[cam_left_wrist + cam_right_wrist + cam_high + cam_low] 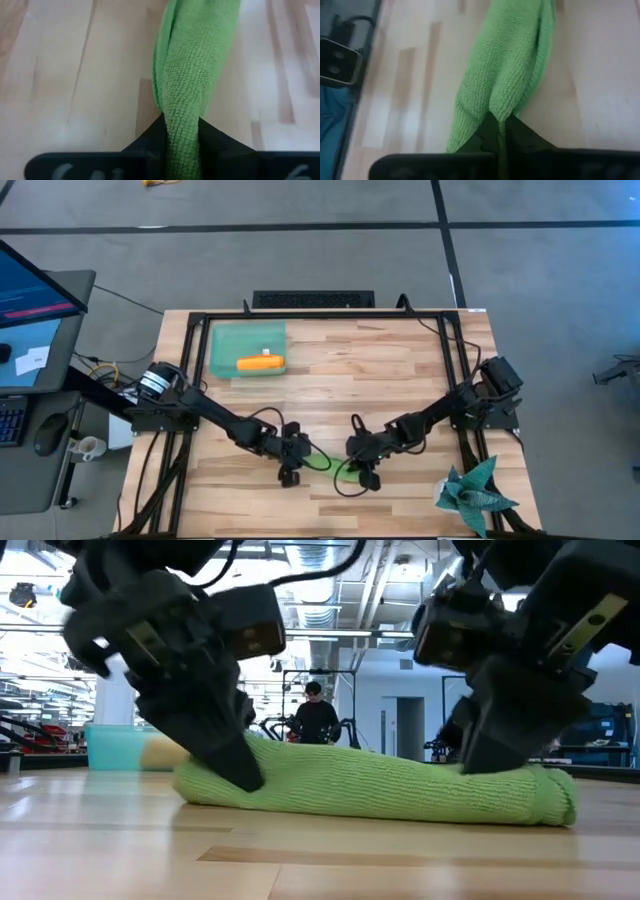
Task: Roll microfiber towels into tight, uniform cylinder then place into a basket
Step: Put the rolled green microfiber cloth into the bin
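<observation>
While the rolled lime-green microfiber towel lies lengthwise between them, left gripper and right gripper each pinch one end, far from the translucent teal basket.

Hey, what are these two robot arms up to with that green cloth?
They are rolling towels and packing them away. Both arms are pinching the rolled green towel lying on the wooden table: the left gripper is shut on one end, the right gripper on the other. An orange towel, already rolled, lies in the teal basket at the far left.
</observation>
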`<state>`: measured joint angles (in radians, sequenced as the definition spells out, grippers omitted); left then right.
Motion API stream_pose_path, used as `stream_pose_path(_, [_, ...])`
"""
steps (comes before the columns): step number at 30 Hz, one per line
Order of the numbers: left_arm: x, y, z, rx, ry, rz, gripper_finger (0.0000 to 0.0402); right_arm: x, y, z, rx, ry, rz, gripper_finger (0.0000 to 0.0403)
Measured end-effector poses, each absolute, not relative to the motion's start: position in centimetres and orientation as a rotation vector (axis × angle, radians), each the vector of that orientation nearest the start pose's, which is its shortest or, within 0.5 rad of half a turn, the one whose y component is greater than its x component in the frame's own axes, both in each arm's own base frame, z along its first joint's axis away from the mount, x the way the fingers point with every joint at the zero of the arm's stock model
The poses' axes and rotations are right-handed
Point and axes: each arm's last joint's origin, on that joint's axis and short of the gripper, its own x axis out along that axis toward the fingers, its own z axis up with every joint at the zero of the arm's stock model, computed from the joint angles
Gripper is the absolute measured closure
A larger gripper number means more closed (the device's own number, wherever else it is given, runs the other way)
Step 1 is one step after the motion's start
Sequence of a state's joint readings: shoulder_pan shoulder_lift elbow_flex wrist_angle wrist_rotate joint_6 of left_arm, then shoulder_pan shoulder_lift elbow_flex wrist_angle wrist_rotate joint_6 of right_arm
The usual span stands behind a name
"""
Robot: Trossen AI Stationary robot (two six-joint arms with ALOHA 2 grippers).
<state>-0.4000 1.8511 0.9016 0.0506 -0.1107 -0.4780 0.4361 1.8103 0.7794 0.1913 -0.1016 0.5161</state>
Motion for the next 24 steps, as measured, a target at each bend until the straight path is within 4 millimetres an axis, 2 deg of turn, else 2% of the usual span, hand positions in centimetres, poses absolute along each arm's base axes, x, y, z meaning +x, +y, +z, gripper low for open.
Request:
stream_pose_path(5, [31.1,-12.9,13.1,-0.196,0.949,-0.079,0.0356,30.5,14.2,12.1,0.279,0.879,0.316,0.0392])
stream_pose_path(11, [29.6,-12.3,15.0,-0.174,1.018,-0.097,0.0356,32.5,12.9,13.6,0.252,0.825,0.3,0.0382])
stream_pose_path(19, [26.3,-10.6,19.2,-0.114,1.074,-0.017,0.0356,36.0,8.9,16.7,0.162,0.739,0.258,0.0389])
stream_pose_path(24, [24.3,-8.3,21.9,-0.112,1.087,0.057,0.0356,38.1,6.2,19.6,0.104,0.694,0.253,0.0388])
